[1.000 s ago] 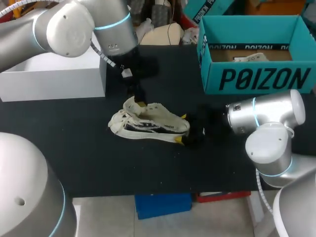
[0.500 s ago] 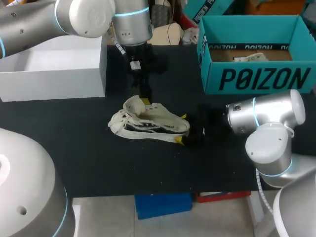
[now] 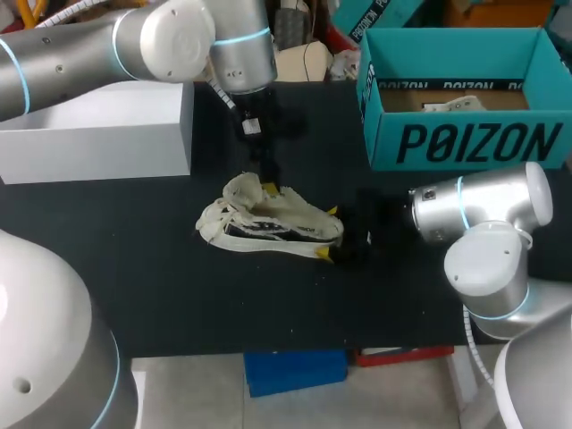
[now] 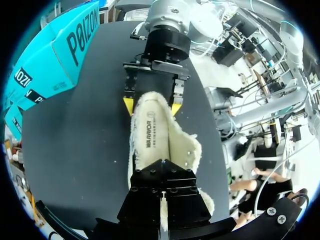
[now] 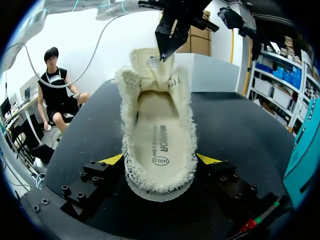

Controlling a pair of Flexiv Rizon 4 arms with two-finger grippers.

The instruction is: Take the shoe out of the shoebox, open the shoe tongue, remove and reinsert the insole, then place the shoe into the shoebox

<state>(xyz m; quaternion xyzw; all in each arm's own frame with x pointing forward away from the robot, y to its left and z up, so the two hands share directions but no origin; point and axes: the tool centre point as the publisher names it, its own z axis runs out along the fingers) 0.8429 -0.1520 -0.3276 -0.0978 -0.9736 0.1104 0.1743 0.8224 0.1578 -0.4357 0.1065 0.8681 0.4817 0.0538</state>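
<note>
Cream shoe [image 3: 268, 223] gripped at heel by right claw [image 3: 329, 232]; left claw [image 3: 266, 186] at tongue, grip unclear; teal shoebox [image 3: 465, 143], white box [image 3: 98, 134] behind.

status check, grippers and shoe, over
Right gripper shut on shoe at the heel, on the table. Left gripper at the tongue, grip unclear. Insole in shoe. Shoebox open, white box off to the side.
</note>
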